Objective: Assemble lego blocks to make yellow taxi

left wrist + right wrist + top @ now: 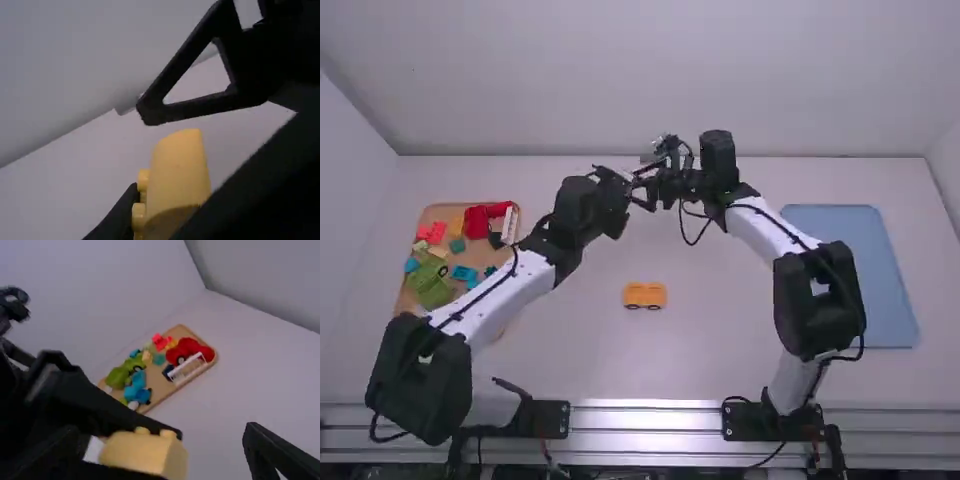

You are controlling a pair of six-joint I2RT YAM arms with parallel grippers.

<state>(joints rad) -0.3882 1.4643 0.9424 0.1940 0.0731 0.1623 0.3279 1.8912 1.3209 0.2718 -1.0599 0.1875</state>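
On the bench (710, 360), a tray (423, 218) is lying at the left and a mat (850, 270) at the right. Between them, a wheeled toy piece (644, 295) is standing near the middle. Beyond it, above the bench, the left end effector (632, 181) and the right end effector (650, 187) are meeting, and a block (180, 175) is sitting between the left one's fingers. In the tray, a car body (477, 222) is lying toward the far side, a frame (509, 225) just to its right, and another vehicle (430, 280) toward the near left.
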